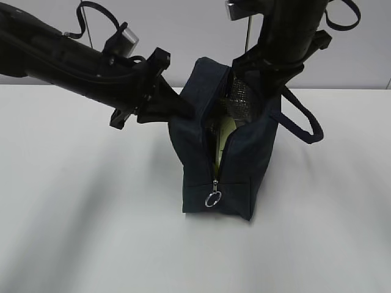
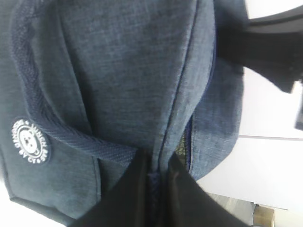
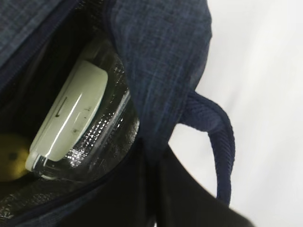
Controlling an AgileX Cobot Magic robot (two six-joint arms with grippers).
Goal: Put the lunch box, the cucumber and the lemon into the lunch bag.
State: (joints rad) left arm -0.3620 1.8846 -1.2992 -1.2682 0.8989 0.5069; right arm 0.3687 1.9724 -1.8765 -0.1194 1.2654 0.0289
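White tabletop is carrying the navy lunch bag, which is standing upright near the middle with its top gaping open and the zipper ring pull hanging down the near end. Both arms are working at the bag's mouth: the left gripper is coming in from the left and, in its wrist view, its fingers are pinching together on the fabric edge by the zipper seam, just beside a handle loop and the white emblem. The right gripper is reaching down on the far right side, jaws clamping together on the opposite wall of the bag, with the other handle drooping outside. Between the two pinches the opening is being held apart. Inside, the lunch box is lying tilted on its side, green lid facing up towards the opening, its long axis running along the bag's length; it is sitting directly below and inboard of the right gripper, the nearer arm. The lemon is showing just beside the box, deeper in the lining. No cucumber is showing in any view; whether it is hiding under the box I cannot tell. My reading: packing is nearly or fully finished, and letting go of the walls and zipping looks likely next.
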